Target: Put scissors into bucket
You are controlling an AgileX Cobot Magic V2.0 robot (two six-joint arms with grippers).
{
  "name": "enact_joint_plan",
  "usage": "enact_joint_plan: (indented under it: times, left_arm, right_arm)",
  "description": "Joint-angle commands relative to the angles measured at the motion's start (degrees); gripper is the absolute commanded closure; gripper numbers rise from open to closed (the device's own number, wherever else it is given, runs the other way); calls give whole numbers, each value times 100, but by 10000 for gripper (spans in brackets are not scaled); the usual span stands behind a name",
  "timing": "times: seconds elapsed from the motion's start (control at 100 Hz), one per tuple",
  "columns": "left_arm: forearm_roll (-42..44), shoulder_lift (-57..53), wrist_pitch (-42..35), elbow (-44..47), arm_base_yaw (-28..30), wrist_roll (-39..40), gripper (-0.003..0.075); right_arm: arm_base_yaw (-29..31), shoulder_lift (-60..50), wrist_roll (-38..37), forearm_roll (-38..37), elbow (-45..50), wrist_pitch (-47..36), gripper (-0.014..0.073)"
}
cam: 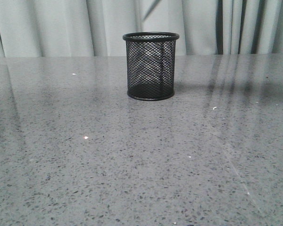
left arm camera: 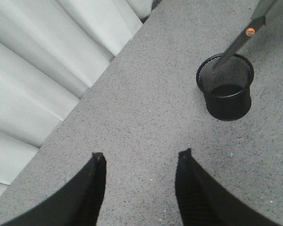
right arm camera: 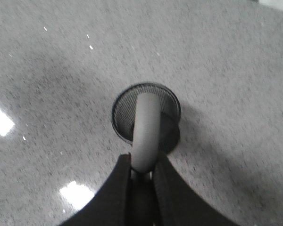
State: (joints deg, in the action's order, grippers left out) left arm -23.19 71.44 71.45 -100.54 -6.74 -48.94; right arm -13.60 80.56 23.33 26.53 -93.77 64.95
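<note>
The bucket (cam: pixel 151 66), a black wire-mesh cup, stands upright on the grey table, centre back. It also shows in the left wrist view (left arm camera: pixel 225 87) and in the right wrist view (right arm camera: pixel 125 110). My right gripper (right arm camera: pixel 142 162) is shut on the grey handle of the scissors (right arm camera: pixel 145 127) and holds them straight over the bucket's mouth. The dark blades with an orange pivot (left arm camera: pixel 249 32) slant down, tip at the bucket's opening. In the front view only the blade tip (cam: pixel 151 9) shows, just above the rim. My left gripper (left arm camera: pixel 141 157) is open and empty, well away from the bucket.
Pale curtains (cam: pixel 61 28) hang behind the table's far edge, and also show in the left wrist view (left arm camera: pixel 37 70). The speckled grey tabletop (cam: pixel 132 165) stretches around the bucket. Neither arm shows in the front view.
</note>
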Motion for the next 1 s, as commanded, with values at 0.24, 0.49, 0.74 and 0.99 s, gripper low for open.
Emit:
enact_joint_plan:
  times: [0.24,0.49,0.74,0.99]
  left_arm:
    - [-204,-463,-360,-175,19,523,660]
    - [-204,-747,-468,-175,19,938,740]
    - [-204,-860,-493,-175,19,941,740]
    - [-204,-860,-493,-175,19,941,740]
  right_arm:
    - [27,-193,-64,-6,-199,-110,638]
    - [27,-23,-64,-66,-199,-162,638]
    - [6,272,-64,36,-199,-354,638]
    - [-252,481,-29,53,-199,-605,638]
